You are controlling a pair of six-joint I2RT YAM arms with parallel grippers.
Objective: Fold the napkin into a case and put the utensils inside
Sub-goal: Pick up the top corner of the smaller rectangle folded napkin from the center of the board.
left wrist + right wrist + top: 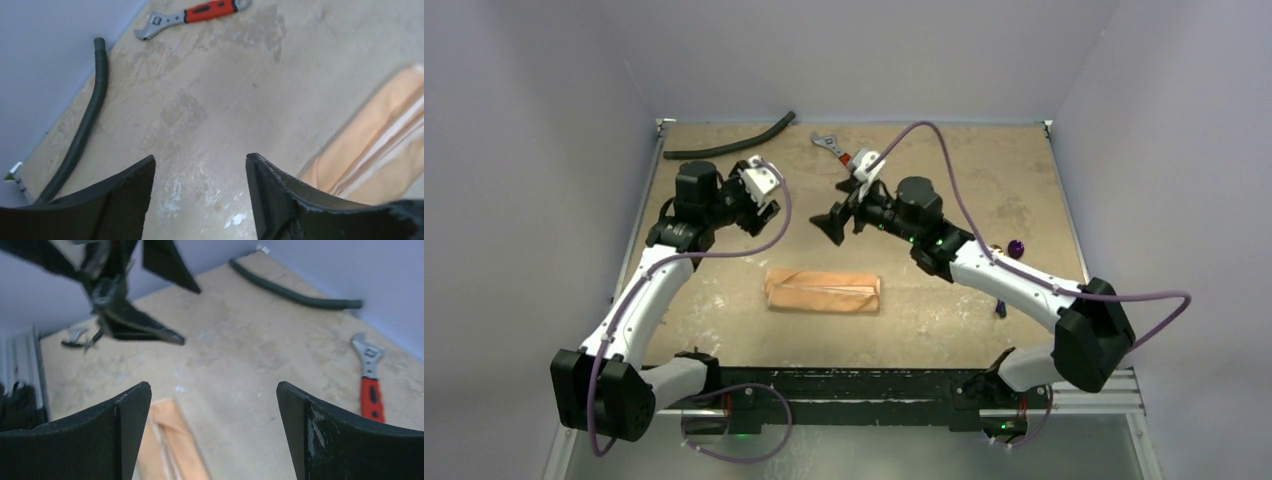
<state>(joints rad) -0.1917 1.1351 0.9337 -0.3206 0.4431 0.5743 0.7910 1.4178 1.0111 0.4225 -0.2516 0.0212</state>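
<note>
Tabletop (984, 180): hose (729, 145), wrench (828, 144) at far edge; folded napkin (822, 291) mid-table; left claw (199, 159), right claw (212, 385) apart, empty.

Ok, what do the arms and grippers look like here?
The left arm and right arm have white links between bulky black joints, with a purple cable looping along each. The left gripper and right gripper have black wedge-shaped fingers.

Pale grey-lavender walls (544, 80) enclose a scuffed tan tabletop (1034, 170) on three sides.
</note>
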